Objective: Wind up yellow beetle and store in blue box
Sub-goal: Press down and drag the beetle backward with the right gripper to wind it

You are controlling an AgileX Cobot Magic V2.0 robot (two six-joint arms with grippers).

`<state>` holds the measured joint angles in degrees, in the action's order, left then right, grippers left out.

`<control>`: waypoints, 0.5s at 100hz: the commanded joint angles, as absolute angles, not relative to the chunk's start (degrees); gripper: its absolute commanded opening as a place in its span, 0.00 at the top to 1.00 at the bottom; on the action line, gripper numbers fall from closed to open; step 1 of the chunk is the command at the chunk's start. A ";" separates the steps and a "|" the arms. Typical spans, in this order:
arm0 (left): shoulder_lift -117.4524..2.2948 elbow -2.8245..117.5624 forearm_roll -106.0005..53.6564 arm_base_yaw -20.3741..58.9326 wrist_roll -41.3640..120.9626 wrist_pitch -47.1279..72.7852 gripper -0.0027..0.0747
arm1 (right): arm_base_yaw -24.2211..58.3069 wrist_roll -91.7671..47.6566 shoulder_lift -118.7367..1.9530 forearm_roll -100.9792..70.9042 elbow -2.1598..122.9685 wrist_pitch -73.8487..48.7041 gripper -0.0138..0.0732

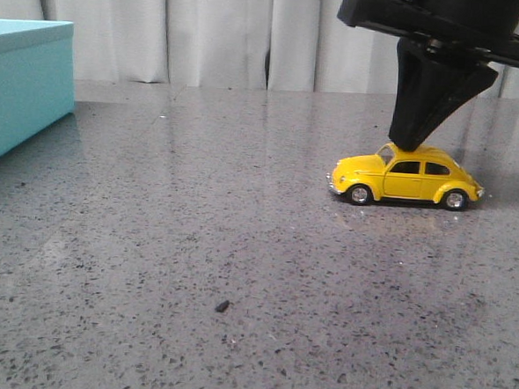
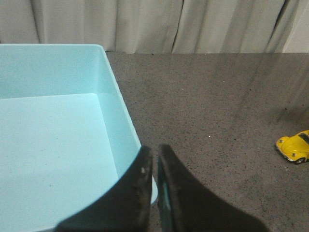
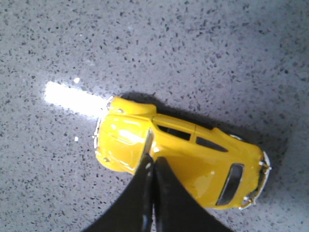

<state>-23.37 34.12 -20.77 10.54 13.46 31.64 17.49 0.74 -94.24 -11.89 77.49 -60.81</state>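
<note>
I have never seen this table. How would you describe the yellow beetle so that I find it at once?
Start at the grey speckled table and look to its right side, far from the blue box at the left edge. There, under the right gripper, whose closed black fingers touch its roof, stands the yellow beetle. It is the only small, glossy yellow thing, with silver hubcaps and dark windows.

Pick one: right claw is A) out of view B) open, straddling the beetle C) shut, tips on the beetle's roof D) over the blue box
C: the right claw has its fingers pressed together, tips on the roof of the yellow beetle, which stands on the table.
</note>
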 commanded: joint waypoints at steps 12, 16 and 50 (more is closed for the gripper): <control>-23.67 35.55 -21.64 10.97 13.58 27.64 0.99 | 17.24 3.03 -93.07 -3.16 75.26 -61.14 0.90; -23.67 35.55 -21.64 10.97 13.58 27.64 0.99 | 17.24 3.28 -93.07 -1.44 74.78 -61.23 0.90; -23.67 35.55 -21.64 10.97 13.58 27.75 0.99 | 12.20 3.28 -92.02 4.00 73.27 -61.23 0.90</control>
<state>-23.37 34.12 -20.77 10.54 13.46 31.64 14.76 3.27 -92.32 -0.80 73.99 -61.37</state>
